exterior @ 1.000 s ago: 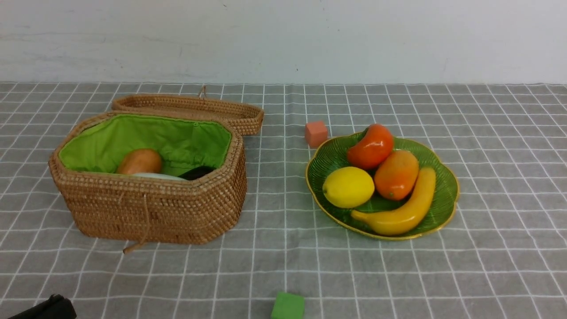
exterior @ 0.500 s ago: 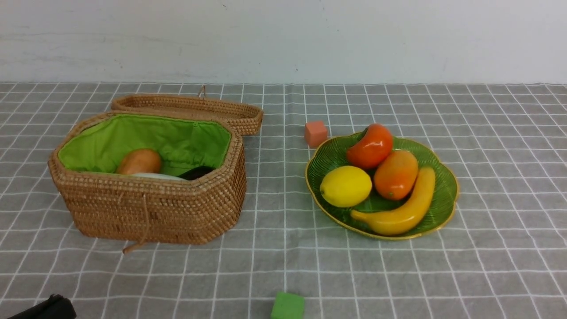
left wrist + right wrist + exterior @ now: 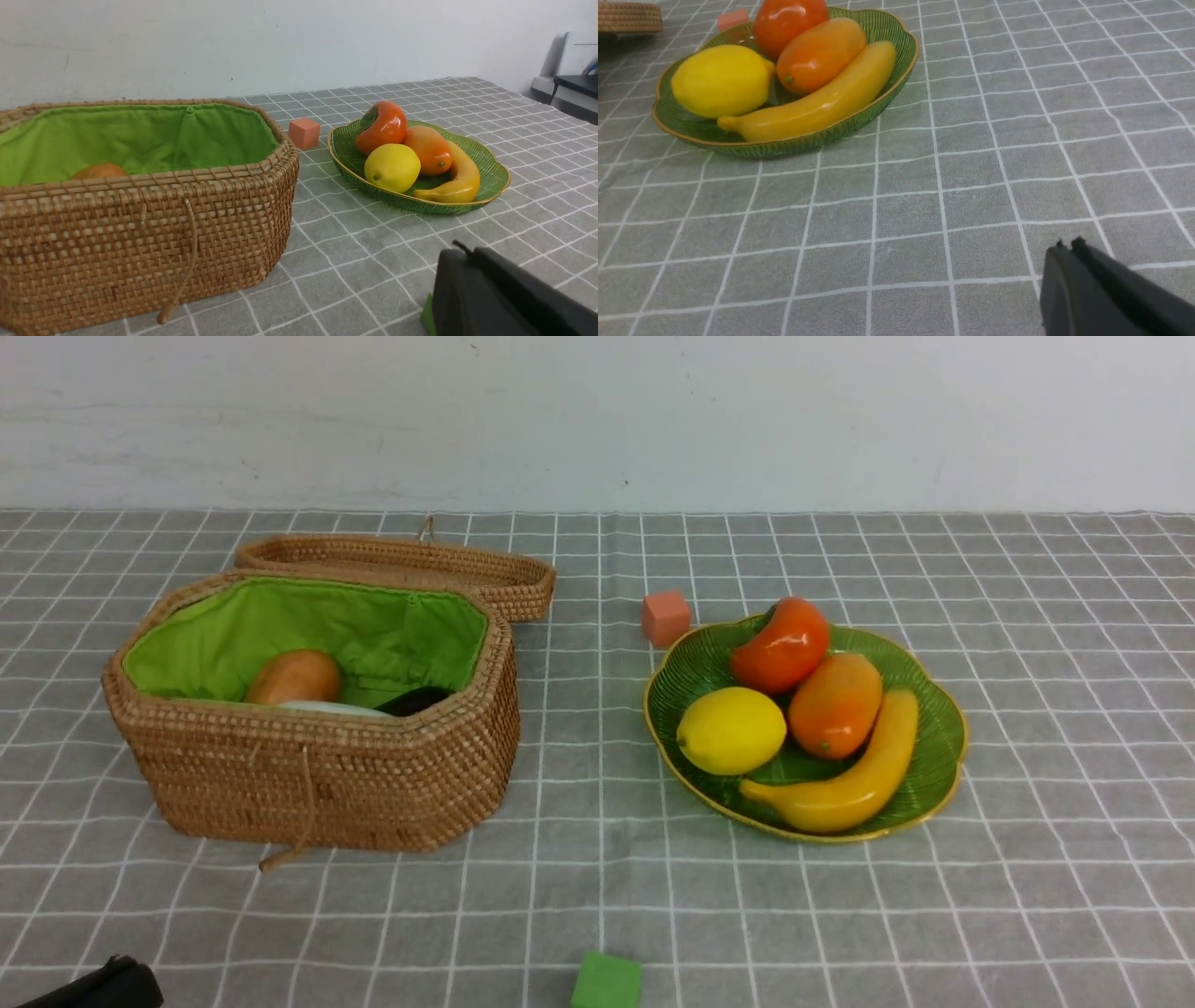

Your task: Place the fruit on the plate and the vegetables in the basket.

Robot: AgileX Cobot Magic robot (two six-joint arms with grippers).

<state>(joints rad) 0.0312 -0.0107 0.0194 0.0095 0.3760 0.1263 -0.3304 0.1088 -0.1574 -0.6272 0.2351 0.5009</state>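
Four fruits [image 3: 794,709], seemingly three vegetables [image 3: 336,695], two cubes [image 3: 665,617], one basket [image 3: 317,775], one plate [image 3: 938,747].

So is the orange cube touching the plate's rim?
Apart. The left wrist view shows a strip of grey cloth between the orange cube and the plate.

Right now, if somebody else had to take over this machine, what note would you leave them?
Left gripper: shut, empty, pulled back near the table edge.
Right gripper: shut, empty, clear of the plate.
On the plate: persimmon, mango, lemon, banana.
In the basket: potato; radish and eggplant barely show.
Done: sorting looks complete.
Left: nothing, apparently.
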